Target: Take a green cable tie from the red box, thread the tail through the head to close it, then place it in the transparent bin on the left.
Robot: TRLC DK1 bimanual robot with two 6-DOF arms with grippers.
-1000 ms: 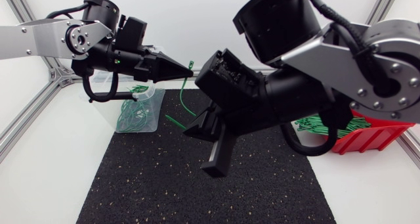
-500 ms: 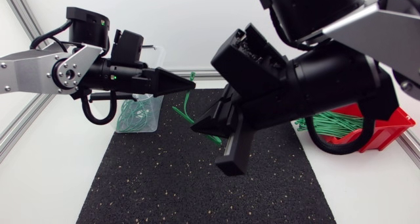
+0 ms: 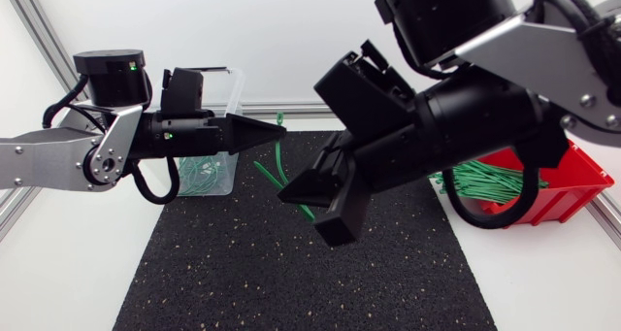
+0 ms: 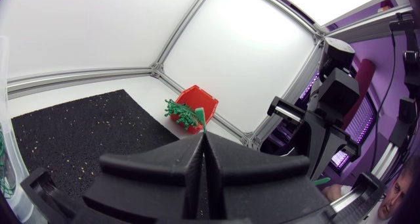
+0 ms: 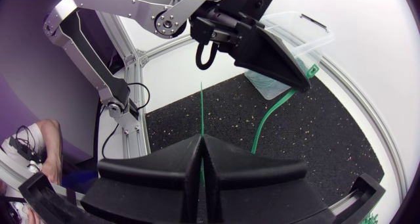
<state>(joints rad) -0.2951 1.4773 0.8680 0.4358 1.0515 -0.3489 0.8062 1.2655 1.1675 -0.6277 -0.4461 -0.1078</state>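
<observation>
left gripper point(image 3: 277, 127) and right gripper point(image 3: 291, 192) stood clamped on one green cable tie point(image 3: 277, 164); threading judged unfinished, transparent bin point(image 3: 236, 90) pending.

My left arm point(image 3: 58, 161) comes in level, the left gripper point(image 3: 277, 129) pointing toward the middle, fingers pressed together on the green cable tie point(image 3: 278, 159). My right arm point(image 3: 485, 108) reaches past centre, sloping down, and the right gripper point(image 3: 289, 192) pinches the tie lower down

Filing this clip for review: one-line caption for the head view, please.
Left end effector and right end effector both grip a green cable tie above the black mat.
</observation>
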